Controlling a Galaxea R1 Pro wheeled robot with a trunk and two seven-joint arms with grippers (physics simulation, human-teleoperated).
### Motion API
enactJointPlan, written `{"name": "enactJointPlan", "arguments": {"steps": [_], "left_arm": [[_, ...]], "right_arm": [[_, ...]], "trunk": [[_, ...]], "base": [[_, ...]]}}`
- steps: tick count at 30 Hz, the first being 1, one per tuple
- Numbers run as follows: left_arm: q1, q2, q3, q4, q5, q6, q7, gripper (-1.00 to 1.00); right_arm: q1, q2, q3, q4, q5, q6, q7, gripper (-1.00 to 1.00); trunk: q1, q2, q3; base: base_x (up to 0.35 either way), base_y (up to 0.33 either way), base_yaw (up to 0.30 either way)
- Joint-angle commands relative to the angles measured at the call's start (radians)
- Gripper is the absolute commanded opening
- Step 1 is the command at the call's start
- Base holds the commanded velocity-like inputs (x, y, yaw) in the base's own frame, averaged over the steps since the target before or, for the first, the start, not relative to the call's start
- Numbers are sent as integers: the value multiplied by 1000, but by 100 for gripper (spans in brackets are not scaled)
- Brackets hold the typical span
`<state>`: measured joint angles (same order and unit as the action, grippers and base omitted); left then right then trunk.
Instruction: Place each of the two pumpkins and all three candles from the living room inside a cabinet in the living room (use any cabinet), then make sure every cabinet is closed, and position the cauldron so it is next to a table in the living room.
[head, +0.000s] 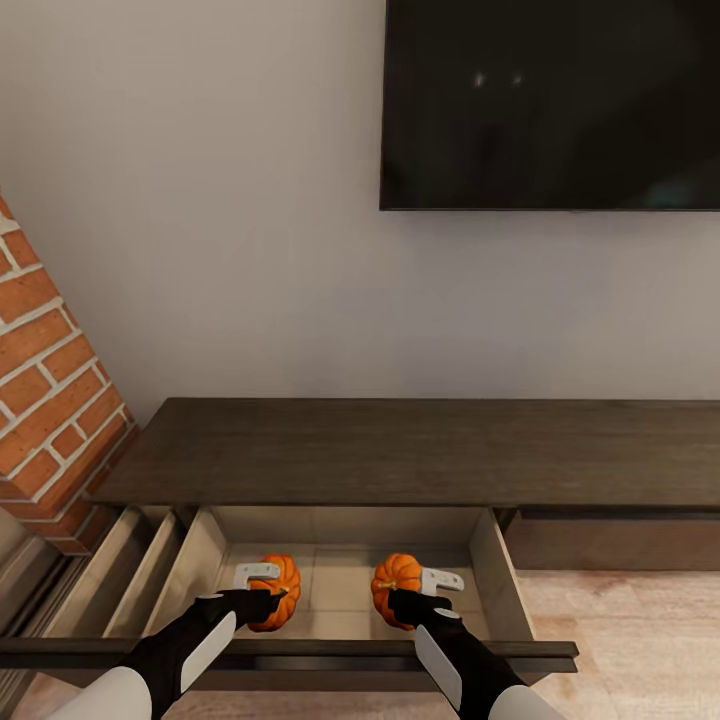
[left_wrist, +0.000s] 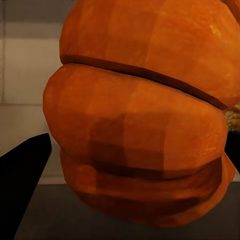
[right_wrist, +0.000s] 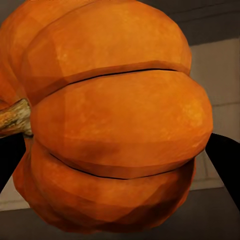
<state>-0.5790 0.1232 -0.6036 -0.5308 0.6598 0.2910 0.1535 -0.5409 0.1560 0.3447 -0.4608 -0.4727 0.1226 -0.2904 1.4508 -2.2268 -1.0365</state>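
Observation:
The cabinet (head: 420, 450) stands against the wall with one wide drawer (head: 340, 585) pulled out, its inside pale beige. Two orange pumpkins hang inside that drawer's opening. My left gripper (head: 272, 588) is shut on the left pumpkin (head: 285, 595). My right gripper (head: 415, 590) is shut on the right pumpkin (head: 393, 580). Whether either pumpkin touches the drawer floor I cannot tell. In the left wrist view the pumpkin (left_wrist: 140, 115) sits between dark fingers (left_wrist: 25, 190). In the right wrist view the other pumpkin (right_wrist: 115, 120) shows its stem at one side, with a dark finger (right_wrist: 225, 165) beside it.
The drawer's dark front panel (head: 300, 655) runs across just before my arms. To the left, more beige compartments (head: 140, 570) stand open beside a brick column (head: 50, 400). A black TV (head: 550, 100) hangs on the wall above. Wooden floor (head: 630, 640) lies to the right.

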Motion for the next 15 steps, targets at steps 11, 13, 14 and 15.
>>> {"name": "enactJointPlan", "arguments": {"steps": [11, 13, 14, 15], "left_arm": [[0, 1, -8, -3, 9, 4, 13, -100], [-1, 1, -8, -3, 9, 4, 13, -100], [0, 1, -8, -3, 9, 4, 13, 100], [-1, 1, -8, -3, 9, 4, 14, 100]], "right_arm": [[0, -1, 8, -2, -6, 6, -10, -100], [-1, -1, 8, -2, -7, 6, -10, -100], [0, -1, 8, -2, -7, 6, -10, -100], [0, -1, 8, -2, -7, 6, -10, -100]], "trunk": [[0, 0, -1], [0, 0, -1], [0, 0, -1], [0, 0, -1]], "base": [[0, 0, 0], [0, 0, 0], [0, 0, 0], [0, 0, 0]]}}
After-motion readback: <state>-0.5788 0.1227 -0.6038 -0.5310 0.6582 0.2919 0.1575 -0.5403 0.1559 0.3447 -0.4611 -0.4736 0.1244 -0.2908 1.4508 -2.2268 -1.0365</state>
